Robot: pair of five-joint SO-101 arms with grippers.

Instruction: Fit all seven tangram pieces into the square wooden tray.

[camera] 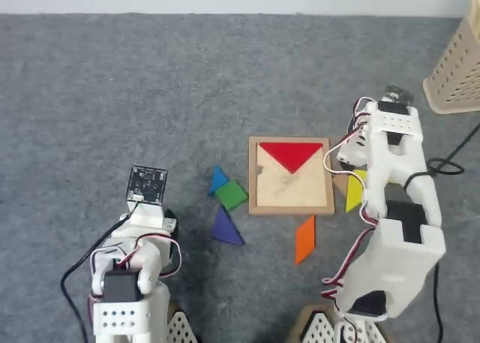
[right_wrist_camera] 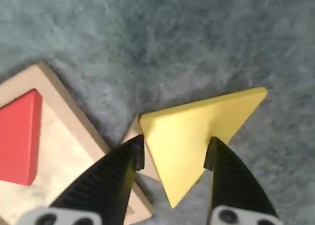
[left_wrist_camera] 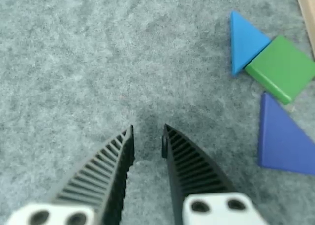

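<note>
The right arm is reaching forward along the right side of the square wooden tray. The left arm is sitting folded back, well apart from the tray. A large red triangle is lying in the tray's far half.

The right wrist view is showing the right gripper spread wide above the flat yellow triangle, just beside a tray corner. The left wrist view is showing the left gripper slightly parted and holding nothing, over grey carpet. It is hanging near the purple-blue triangle, the green square and the small blue triangle.
</note>
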